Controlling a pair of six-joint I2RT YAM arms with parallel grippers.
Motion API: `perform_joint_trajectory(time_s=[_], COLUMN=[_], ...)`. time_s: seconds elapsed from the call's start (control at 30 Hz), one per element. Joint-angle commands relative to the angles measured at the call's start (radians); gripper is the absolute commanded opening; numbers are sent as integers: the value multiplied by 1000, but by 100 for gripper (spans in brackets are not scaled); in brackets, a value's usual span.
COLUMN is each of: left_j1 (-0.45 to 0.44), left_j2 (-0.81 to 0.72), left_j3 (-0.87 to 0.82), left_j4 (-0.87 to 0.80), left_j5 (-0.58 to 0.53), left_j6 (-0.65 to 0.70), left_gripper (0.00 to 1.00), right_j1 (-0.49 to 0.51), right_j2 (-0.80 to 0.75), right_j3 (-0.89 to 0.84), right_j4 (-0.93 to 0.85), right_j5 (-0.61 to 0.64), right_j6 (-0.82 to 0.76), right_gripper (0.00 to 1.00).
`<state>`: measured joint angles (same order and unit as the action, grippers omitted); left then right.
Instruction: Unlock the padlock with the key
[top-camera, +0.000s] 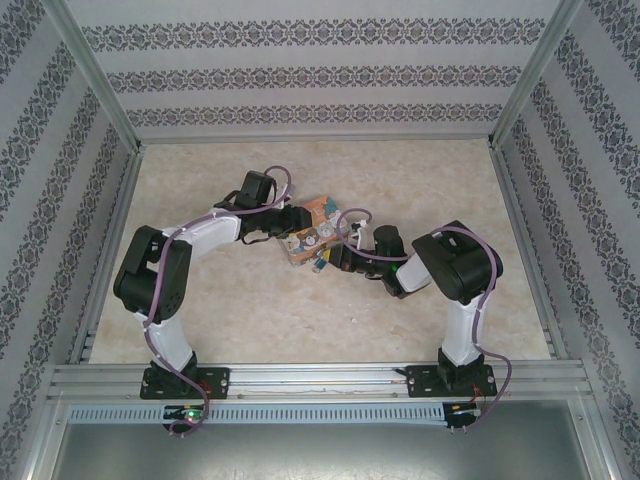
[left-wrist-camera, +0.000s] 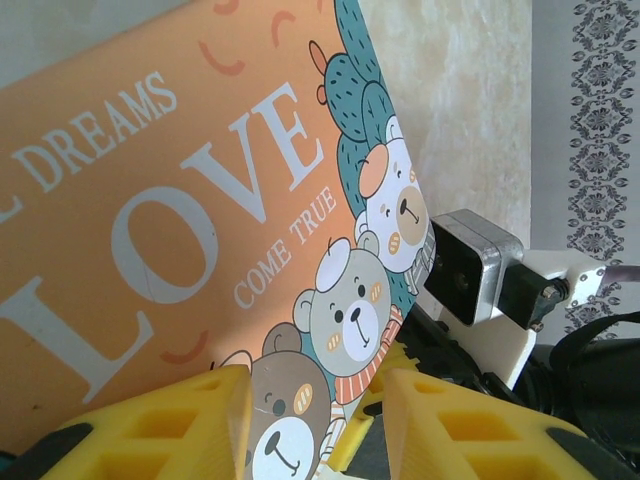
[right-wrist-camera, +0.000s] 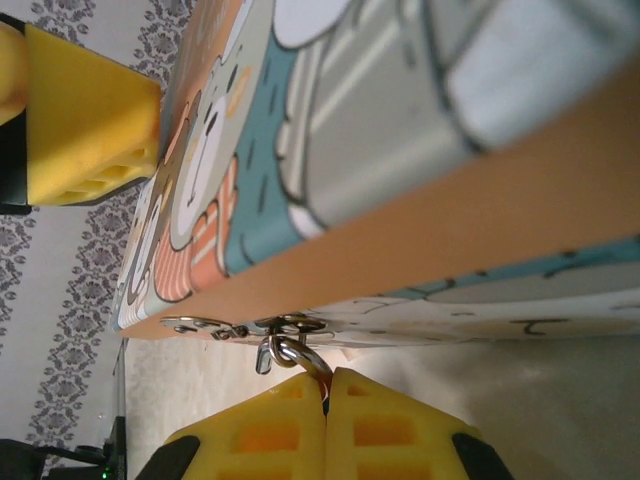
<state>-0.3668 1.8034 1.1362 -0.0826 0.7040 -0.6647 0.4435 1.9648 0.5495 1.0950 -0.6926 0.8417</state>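
Status: box (top-camera: 313, 236) sits mid-table with both arms meeting on it. Left gripper (left-wrist-camera: 318, 388) has its fingers moderately apart, over the box's top, with nothing between them. It isn't holding the box, which rests on the table (top-camera: 250, 320). Right gripper (right-wrist-camera: 330, 376) is pinched fully together on the padlock (right-wrist-camera: 325, 396), by its silver shackle, right under the box's front edge. The padlock (right-wrist-camera: 288, 350) shows as a silver loop hanging from the hasp (right-wrist-camera: 200, 326), touching the right fingertips; its blue body shows beside them.

Progress guess: the padlock is already unlocked and is being taken off the hasp. The shackle is open, so only taking the padlock away remains.

Clearance is tight: box edge just above the right fingers, table just below, right wrist camera (left-wrist-camera: 470, 265) near the left fingers. Bare table all around; walls (top-camera: 560, 200) well apart.
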Motion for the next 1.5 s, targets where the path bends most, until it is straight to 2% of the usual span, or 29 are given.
perform_joint_trajectory(time_s=[0.0,0.23,0.73,1.23,1.47], left_j1=[-12,-13,-13,4,43], left_j2=[5,-9,-20,-89,-183], left_j3=[-63,-104,-107,-72,-82], left_j4=[-65,-39,-27,-7,-27], left_j5=[-9,-1,-7,-8,-60], left_j6=[-28,-45,-53,-76,-45], left_gripper=[39,39,40,46,49], right_j1=[5,6,-37,-92,-104], right_j2=[19,68,30,-168,-353], right_j3=[-17,-25,-48,-133,-153], right_j4=[180,289,279,98,-134], right_j5=[75,129,169,188,167], right_j6=[96,255,270,131,26], right_gripper=[0,0,0,0,0])
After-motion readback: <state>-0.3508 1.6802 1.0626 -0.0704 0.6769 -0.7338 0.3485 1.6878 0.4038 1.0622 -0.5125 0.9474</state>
